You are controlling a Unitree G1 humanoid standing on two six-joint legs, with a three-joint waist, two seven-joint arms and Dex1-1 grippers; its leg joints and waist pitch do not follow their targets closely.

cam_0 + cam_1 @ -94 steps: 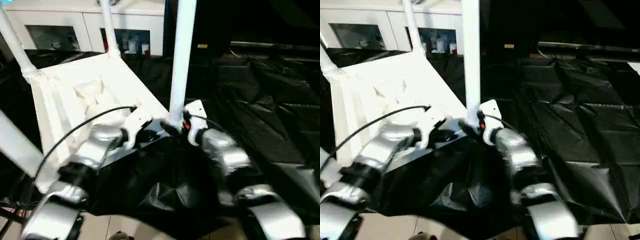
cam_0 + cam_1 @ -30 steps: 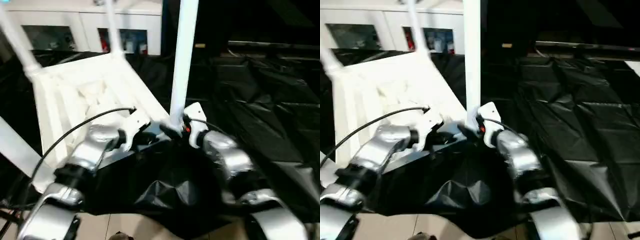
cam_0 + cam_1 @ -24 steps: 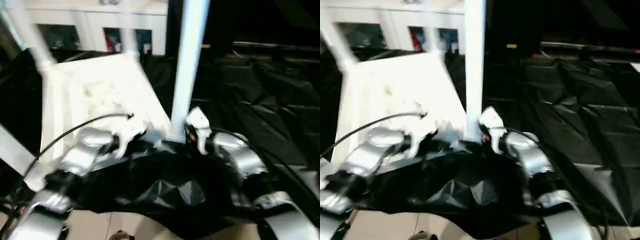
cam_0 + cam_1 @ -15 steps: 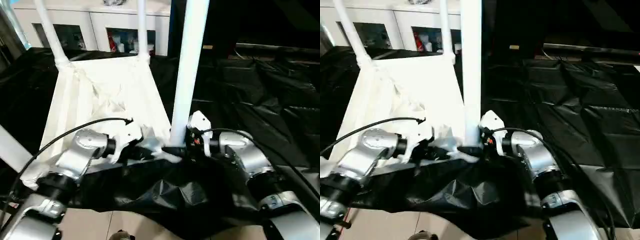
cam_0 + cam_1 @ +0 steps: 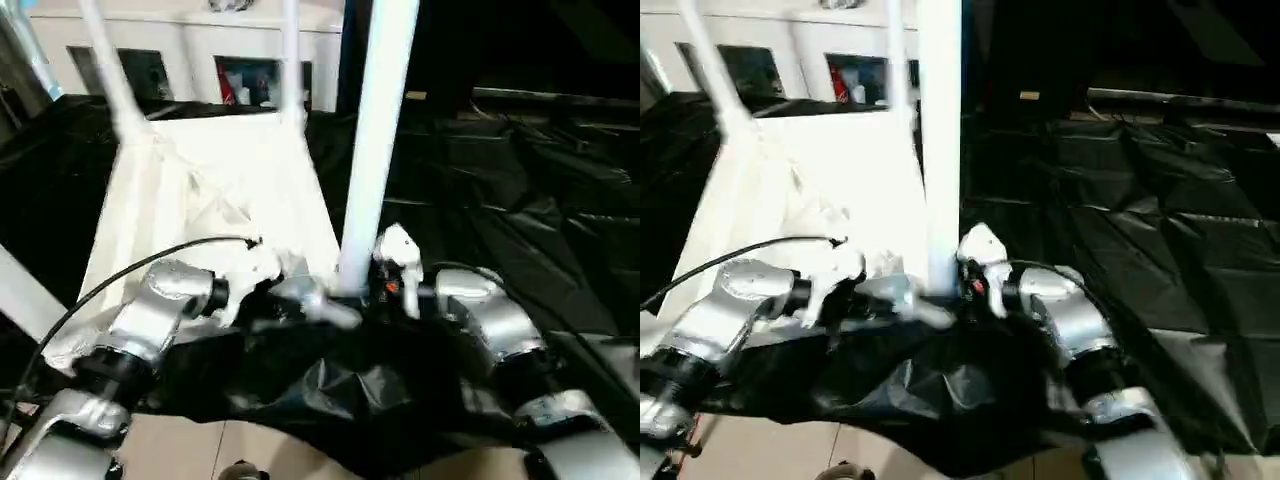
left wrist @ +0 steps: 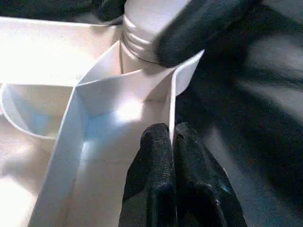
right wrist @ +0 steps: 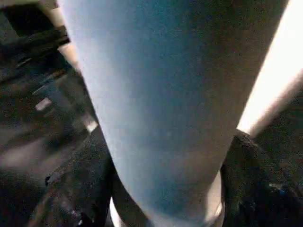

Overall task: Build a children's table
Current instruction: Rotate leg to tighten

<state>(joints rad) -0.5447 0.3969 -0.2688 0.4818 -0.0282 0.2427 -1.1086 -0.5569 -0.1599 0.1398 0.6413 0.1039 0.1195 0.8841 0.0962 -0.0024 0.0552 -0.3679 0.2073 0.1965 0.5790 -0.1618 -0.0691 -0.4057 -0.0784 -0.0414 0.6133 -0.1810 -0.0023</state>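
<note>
The children's table lies upside down, its white ribbed top point(image 5: 200, 200) on black sheeting, with tube legs standing up from the corner sockets. The near leg point(image 5: 378, 130) rises between my two arms. My left gripper point(image 6: 173, 142) is shut on a thin white rib wall of the top, right beside that leg's threaded socket point(image 6: 142, 28). My right gripper point(image 7: 165, 156) sits at the base of the near leg point(image 7: 156, 94), one black finger point(image 7: 85, 189) pressed to each side of it. Two far legs point(image 5: 110, 70) stand at the back corners.
A fourth leg point(image 5: 20, 295) slants past the left edge. Behind the table stands a white cabinet point(image 5: 190, 50) with glass doors. Crumpled black sheeting point(image 5: 520, 180) covers the ground to the right and bunches up under my wrists. Pale floor point(image 5: 200, 450) shows at the near edge.
The table has shifted and turned. My right gripper's fingers have drawn in onto the near leg's base. My left gripper stays pinched on the rib.
</note>
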